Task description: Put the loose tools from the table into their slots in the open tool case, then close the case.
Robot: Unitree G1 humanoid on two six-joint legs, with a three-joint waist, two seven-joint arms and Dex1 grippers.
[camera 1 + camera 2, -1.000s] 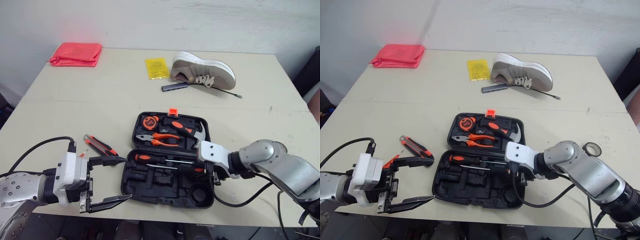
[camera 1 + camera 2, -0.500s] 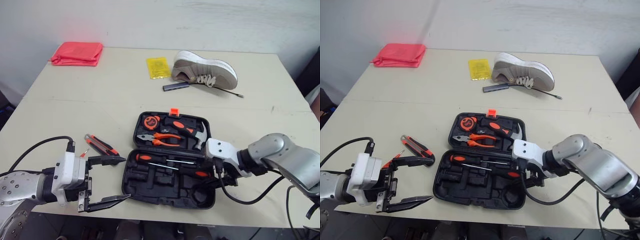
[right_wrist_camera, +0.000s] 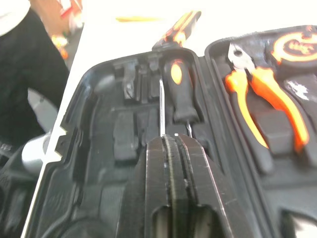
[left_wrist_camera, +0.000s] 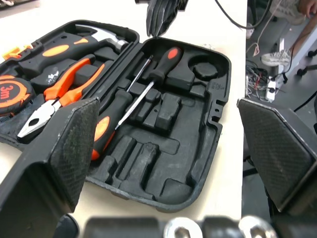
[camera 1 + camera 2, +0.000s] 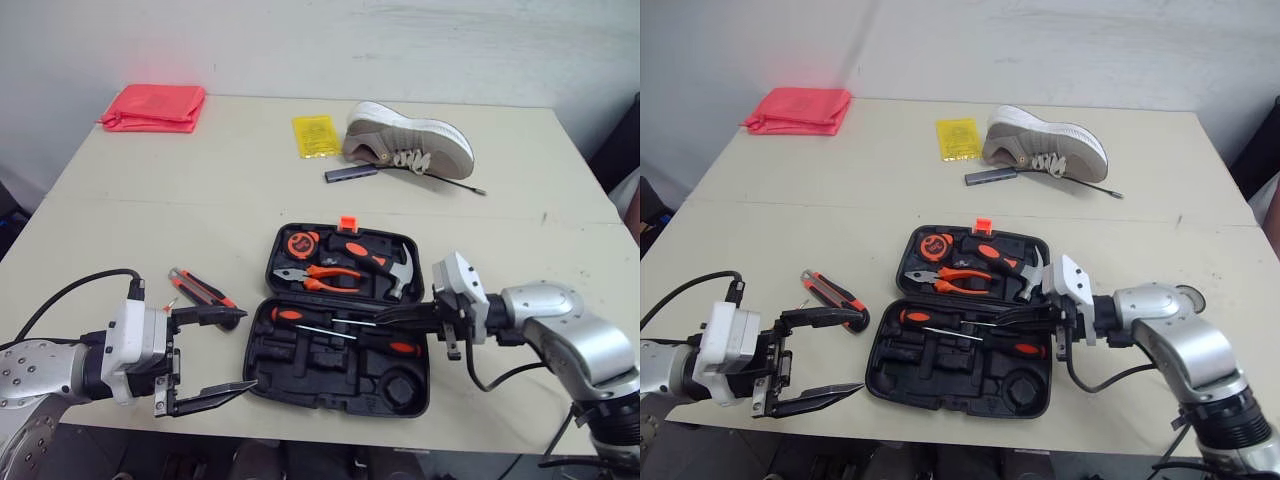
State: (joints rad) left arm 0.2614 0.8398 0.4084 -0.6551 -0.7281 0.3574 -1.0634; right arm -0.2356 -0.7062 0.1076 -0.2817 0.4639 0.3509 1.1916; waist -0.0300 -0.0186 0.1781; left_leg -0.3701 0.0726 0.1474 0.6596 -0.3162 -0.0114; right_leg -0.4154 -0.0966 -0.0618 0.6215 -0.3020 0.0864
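Observation:
The black tool case [image 5: 330,385] lies open mid-table. Its far half holds a tape measure [image 5: 299,243], pliers [image 5: 322,277] and a hammer [image 5: 375,261]. Two screwdrivers [image 5: 300,316] lie in the near half. An orange and black utility knife [image 5: 201,289] rests on the table left of the case. My left gripper [image 5: 246,350] is open and empty just left of the case, close to the knife, and it faces the case [image 4: 198,124]. My right gripper [image 5: 384,316] is shut, nothing visibly held, its tips [image 3: 171,140] hovering over the screwdrivers [image 3: 181,94].
At the far side lie a grey shoe [image 5: 406,139], a yellow packet [image 5: 314,135], a grey adapter [image 5: 349,174] and a thin black cable [image 5: 455,183]. A red cloth [image 5: 153,107] sits at the far left corner. A tape roll [image 5: 1186,296] lies by my right arm.
My right arm has drawn back to the right and turned, so its shut fingers now point left over the case. A screwdriver stays in the near half. The left gripper has barely moved.

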